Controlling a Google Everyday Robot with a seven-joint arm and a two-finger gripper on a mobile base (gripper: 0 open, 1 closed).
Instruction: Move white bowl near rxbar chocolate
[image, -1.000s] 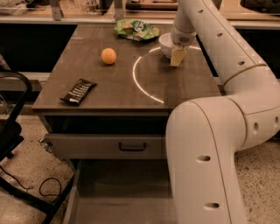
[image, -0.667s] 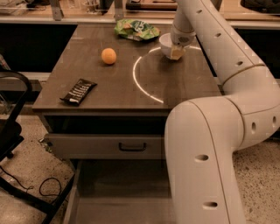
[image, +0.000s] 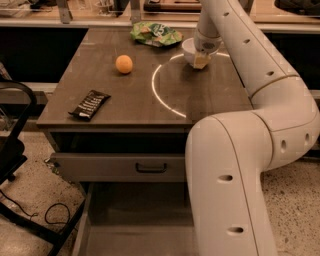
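tool (image: 201, 60) has neared white bowl (image: 188, 49) (far right).

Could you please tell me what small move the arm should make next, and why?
Probably secure the white bowl and lift it slightly. The gripper is down at the bowl's near rim, at the far right of the table, while the rxbar chocolate lies at the near-left corner, so the bowl must be carried across.
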